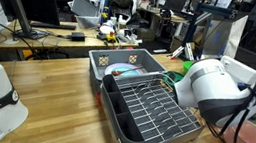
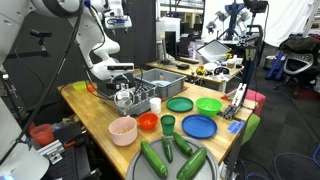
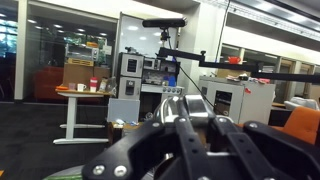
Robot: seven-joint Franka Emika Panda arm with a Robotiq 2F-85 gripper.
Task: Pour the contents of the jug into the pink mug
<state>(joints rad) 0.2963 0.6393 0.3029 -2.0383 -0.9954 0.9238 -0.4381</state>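
Near the table (image 2: 95,112) edge, pink mug (image 2: 122,130) sits below and camera-side of the tool (image 2: 124,92) — which hangs at the jug (image 2: 122,99); jaws are nearly closed. Pour path judged short — downward, toward camera.

The pink mug (image 2: 122,130) is a wide, pale pink, round, bowl-like vessel that stands upright, mouth up, on the wooden worktop (image 2: 88,103) near its front edge. Its inside looks the same pale pink, and small tan pieces lie in it. In an exterior view the same mug (image 1: 253,141) sits at the lower right with part of its rim hidden. The jug (image 2: 124,98) is a small, shiny metal vessel, tipped well over, at about 12 o'clock from the mug and apart from it; its base is off the worktop.
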